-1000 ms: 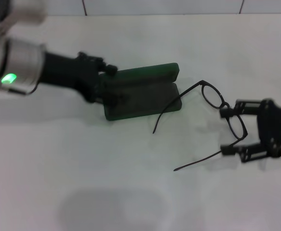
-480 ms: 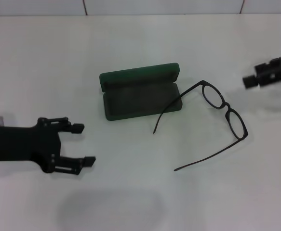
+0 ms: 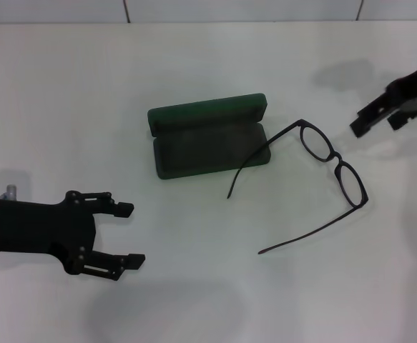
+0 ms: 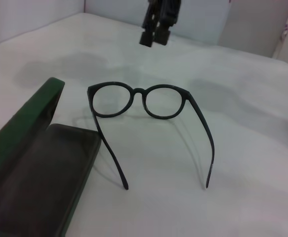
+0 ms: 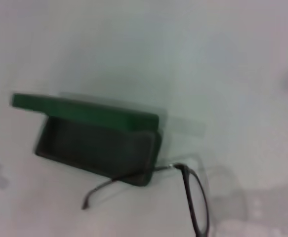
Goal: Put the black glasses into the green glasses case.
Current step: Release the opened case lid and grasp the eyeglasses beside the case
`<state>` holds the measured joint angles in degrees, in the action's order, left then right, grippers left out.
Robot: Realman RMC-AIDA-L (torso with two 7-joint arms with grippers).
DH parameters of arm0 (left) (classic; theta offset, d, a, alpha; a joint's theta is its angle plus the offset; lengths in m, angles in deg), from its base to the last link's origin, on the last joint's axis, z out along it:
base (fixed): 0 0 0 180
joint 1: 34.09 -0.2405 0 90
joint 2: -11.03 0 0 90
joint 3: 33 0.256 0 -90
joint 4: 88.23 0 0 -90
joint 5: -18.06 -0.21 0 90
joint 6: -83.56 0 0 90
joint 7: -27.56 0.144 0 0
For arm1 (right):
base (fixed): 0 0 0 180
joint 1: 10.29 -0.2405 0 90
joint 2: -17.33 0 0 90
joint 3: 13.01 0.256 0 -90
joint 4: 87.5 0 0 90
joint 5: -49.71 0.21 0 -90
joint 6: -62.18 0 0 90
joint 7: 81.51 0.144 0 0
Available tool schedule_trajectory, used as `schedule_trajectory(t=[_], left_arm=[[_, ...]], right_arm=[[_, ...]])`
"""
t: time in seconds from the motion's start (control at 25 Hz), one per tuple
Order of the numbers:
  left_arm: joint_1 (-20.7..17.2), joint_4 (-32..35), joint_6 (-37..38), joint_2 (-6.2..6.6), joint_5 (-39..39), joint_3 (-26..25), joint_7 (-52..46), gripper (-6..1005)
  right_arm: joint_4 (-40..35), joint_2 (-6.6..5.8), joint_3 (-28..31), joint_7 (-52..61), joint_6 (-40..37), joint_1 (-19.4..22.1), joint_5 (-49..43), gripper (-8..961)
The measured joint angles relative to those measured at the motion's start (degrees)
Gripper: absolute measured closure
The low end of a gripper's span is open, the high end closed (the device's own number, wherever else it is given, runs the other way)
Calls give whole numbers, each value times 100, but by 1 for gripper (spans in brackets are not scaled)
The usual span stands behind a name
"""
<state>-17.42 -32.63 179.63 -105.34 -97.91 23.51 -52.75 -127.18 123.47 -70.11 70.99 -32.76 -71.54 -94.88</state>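
The green glasses case (image 3: 208, 139) lies open at mid-table, its lid (image 3: 207, 112) raised at the far side and its dark lining showing. The black glasses (image 3: 335, 165) rest on the table to its right with both temple arms unfolded; one arm runs past the case's right front corner. My left gripper (image 3: 127, 234) is open near the front left, well clear of the case. My right gripper (image 3: 375, 125) is open and lifted at the far right, beyond the glasses, holding nothing. The left wrist view shows the glasses (image 4: 144, 98), the case (image 4: 30, 168) and the right gripper (image 4: 156, 27) behind them.
A white tabletop (image 3: 208, 300) carries only the case and the glasses. A tiled wall edge (image 3: 244, 11) runs along the far side. In the right wrist view the case (image 5: 94, 133) sits mid-picture with the glasses (image 5: 195, 202) beside it.
My left arm has pulled back from over the case to the front left. My right gripper has left the glasses and moved to the far right. Glasses and case stay put.
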Motion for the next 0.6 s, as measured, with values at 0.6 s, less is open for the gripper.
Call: schedule_trajectory(t=[0.6], left_arm=[[-10,-20,-5,-27,-165,-9,95,106]], right_arm=[[575,902,-313,242,1048,-495,-959,139]])
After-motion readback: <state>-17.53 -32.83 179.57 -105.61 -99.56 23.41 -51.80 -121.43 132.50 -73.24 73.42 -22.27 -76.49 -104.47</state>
